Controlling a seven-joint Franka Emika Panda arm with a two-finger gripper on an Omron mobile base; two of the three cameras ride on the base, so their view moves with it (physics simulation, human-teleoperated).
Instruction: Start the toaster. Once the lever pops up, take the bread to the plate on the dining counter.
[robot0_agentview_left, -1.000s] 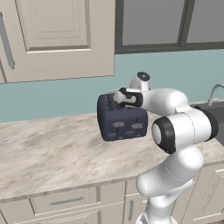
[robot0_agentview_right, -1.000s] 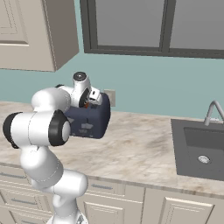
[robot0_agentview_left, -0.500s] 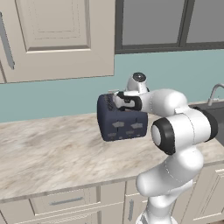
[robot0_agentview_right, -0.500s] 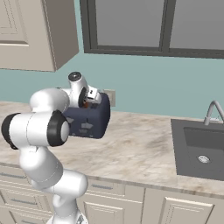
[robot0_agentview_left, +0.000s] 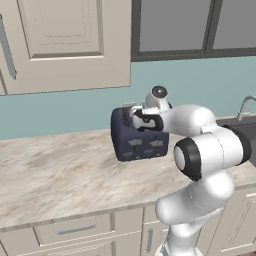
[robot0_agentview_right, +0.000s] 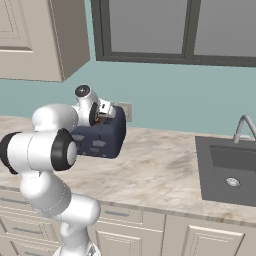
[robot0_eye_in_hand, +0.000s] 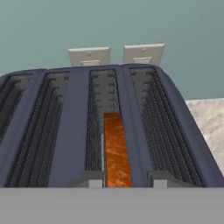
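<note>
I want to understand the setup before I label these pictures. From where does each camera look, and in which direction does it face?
Left base view: behind the arm's left, facing forward and down at the toaster on the marble worktop; the white arm rises at lower right.
Right base view: behind the arm's right, same toaster and worktop, plus the sink; the arm rises at lower left.
Hand view: on the hand, looking down into the toaster slots at the bread, with two wall outlets behind.
All three share the toaster.

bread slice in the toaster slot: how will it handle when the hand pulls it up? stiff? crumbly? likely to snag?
The bread looks thin and toasted brown, so probably stiff and light, though brittle if pinched hard. It stands on edge with its top sticking out of a narrow slot of the toaster between wire guides, so a tilted pull may well snag. Its rough surface likely grips fine.
</note>
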